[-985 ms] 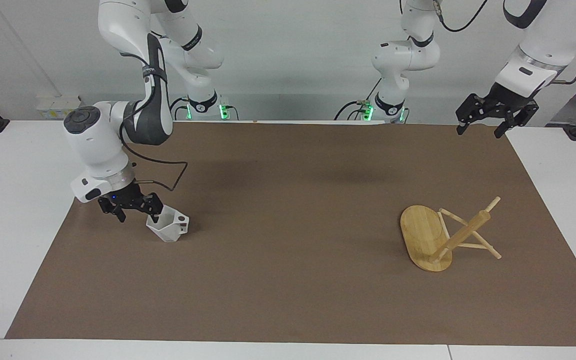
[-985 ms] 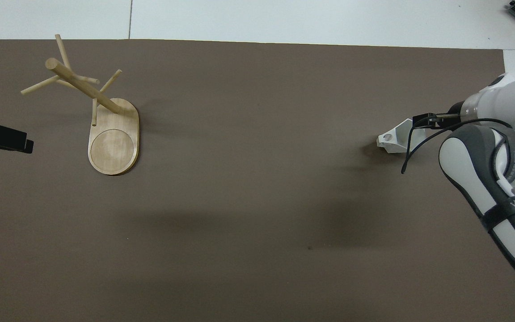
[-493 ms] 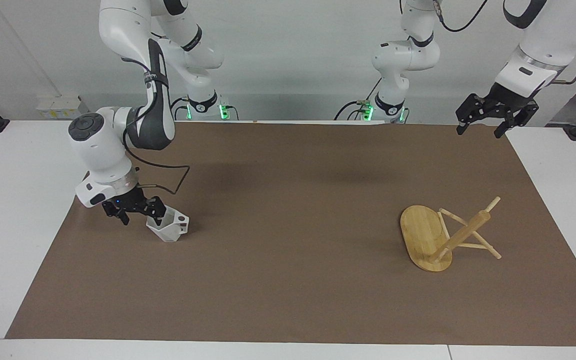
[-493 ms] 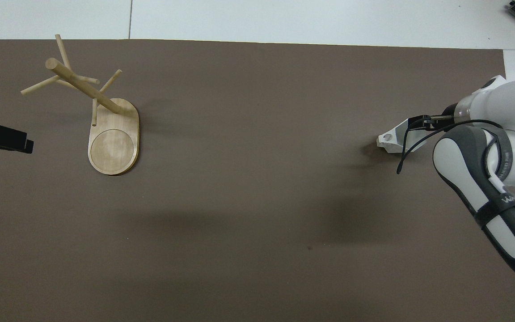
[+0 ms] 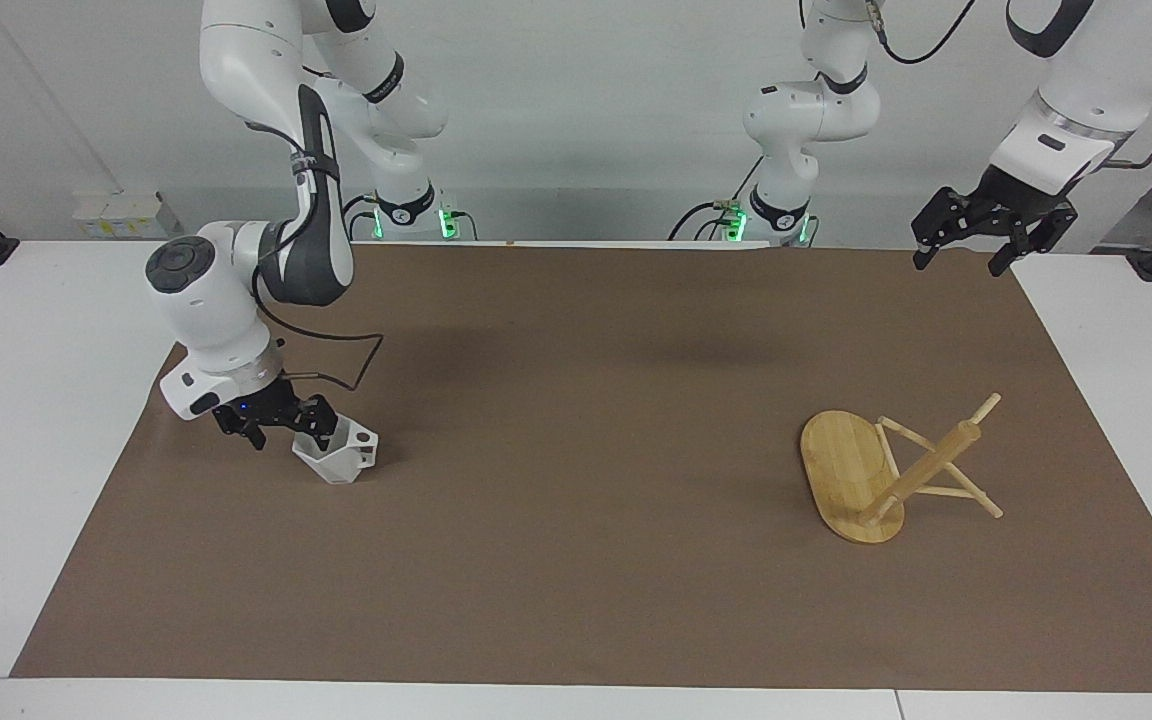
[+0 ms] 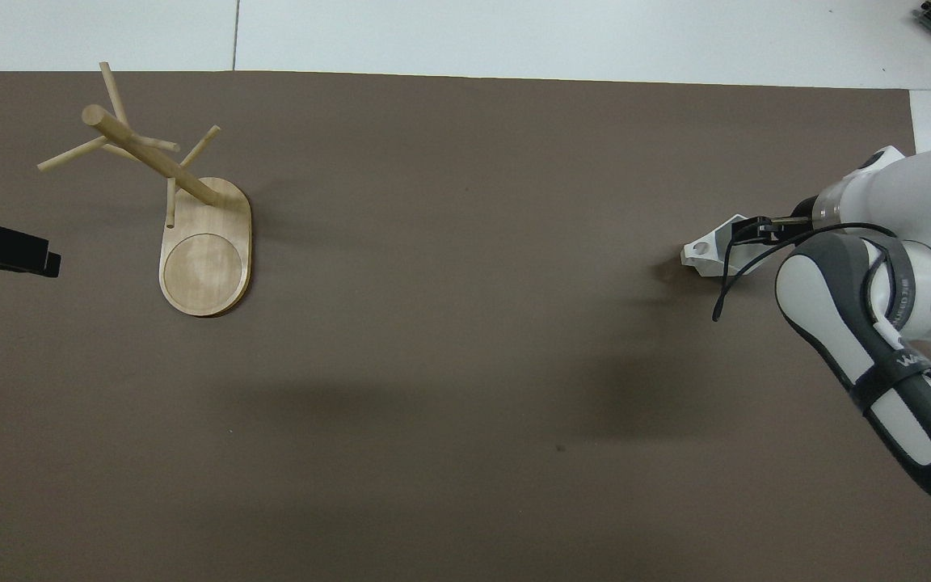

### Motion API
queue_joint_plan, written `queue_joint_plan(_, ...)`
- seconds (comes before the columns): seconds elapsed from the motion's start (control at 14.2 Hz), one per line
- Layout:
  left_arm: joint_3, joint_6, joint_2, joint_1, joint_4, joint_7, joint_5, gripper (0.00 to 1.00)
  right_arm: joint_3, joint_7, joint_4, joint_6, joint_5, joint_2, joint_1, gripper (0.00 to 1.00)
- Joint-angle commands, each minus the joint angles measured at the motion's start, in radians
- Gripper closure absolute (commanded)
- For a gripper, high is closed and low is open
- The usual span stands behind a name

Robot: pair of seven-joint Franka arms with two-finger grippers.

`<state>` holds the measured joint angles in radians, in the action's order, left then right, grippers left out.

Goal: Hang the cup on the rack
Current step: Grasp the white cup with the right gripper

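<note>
Over the brown mat (image 5: pixel 576 420) at the left arm's end, about as far from the robots as the rack: left gripper (image 5: pixel 971 245), also seen at the edge of the overhead view (image 6: pixel 5 249). Hangs well above the surface, waits, fingers spread wide, grips nothing, touches nothing.

Toward the right arm's end of the mat: cup (image 5: pixel 338 455), white and faceted, visible from above too (image 6: pixel 712 249). Sits on the mat with its mouth up. Points its blocky handle, round hole showing, toward the left arm's end of the table. Hangs on no peg.

At the cup: right gripper (image 5: pixel 288 432), partly hidden from above by its own arm (image 6: pixel 756 230). Reaches down low from the right arm's end, fingers apart. Straddles the cup's wall, with one finger in the mouth and the other outside on the right arm's side. Not pressed together on the wall; whether either finger touches it, cannot tell.

Toward the left arm's end, well apart from the cup and about as far from the robots: rack (image 5: pixel 851 470), pale wood, also seen from above (image 6: pixel 205 259). Stands upright on its oval base. Carries its round post at the end of the base farther from the robots. Spreads thin pegs out from the post, all bare.
</note>
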<state>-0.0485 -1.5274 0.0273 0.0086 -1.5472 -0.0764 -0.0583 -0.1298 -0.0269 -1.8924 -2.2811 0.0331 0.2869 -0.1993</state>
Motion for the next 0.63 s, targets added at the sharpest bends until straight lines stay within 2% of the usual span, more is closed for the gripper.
queue_joint_plan(0.0, -0.002, 0.010, 0.011, 0.002, -0.010, 0.009, 0.014, 0.00, -0.004, 0.028, -0.022, -0.024, 0.011, -0.011, 0.000, 0.14)
queue_joint_plan(0.21, -0.002, 0.010, 0.011, 0.002, -0.010, 0.009, 0.014, 0.00, -0.005, 0.028, -0.022, -0.024, 0.011, -0.011, 0.000, 0.26)
queue_joint_plan(0.56, -0.002, 0.010, 0.011, 0.002, -0.010, 0.009, 0.014, 0.00, -0.005, 0.028, -0.022, -0.023, 0.011, -0.011, 0.000, 0.26)
